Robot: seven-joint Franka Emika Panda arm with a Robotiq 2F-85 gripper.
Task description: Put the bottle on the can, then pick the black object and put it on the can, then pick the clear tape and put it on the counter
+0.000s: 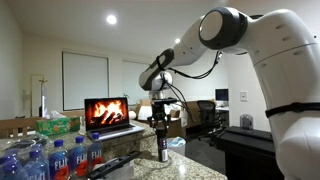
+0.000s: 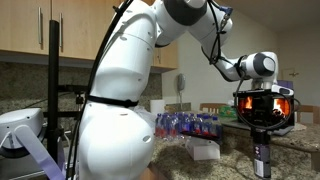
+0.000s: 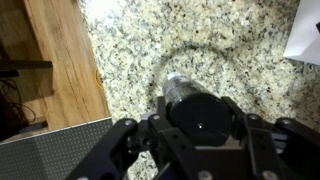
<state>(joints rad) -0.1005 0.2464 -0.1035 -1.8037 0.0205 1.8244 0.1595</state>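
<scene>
My gripper (image 1: 160, 128) is shut on the bottle (image 1: 163, 147), a slim dark bottle held upright over the speckled granite counter (image 1: 190, 165). In an exterior view the gripper (image 2: 262, 132) grips the bottle (image 2: 262, 158) by its upper part. The wrist view looks down the bottle (image 3: 203, 118), its black top filling the gap between the fingers (image 3: 128, 135). A pale, shiny round end (image 3: 178, 86) shows beyond it; I cannot tell whether that is the can. A flat black object (image 1: 116, 162) lies on a white box near the water bottles. The clear tape does not show.
An open laptop (image 1: 108, 112) showing a fire stands behind the gripper. Blue-labelled water bottles (image 1: 60, 158) and a green tissue box (image 1: 58, 125) sit beside it. The counter ends above a wooden floor, and something white (image 3: 305, 40) lies at its far corner.
</scene>
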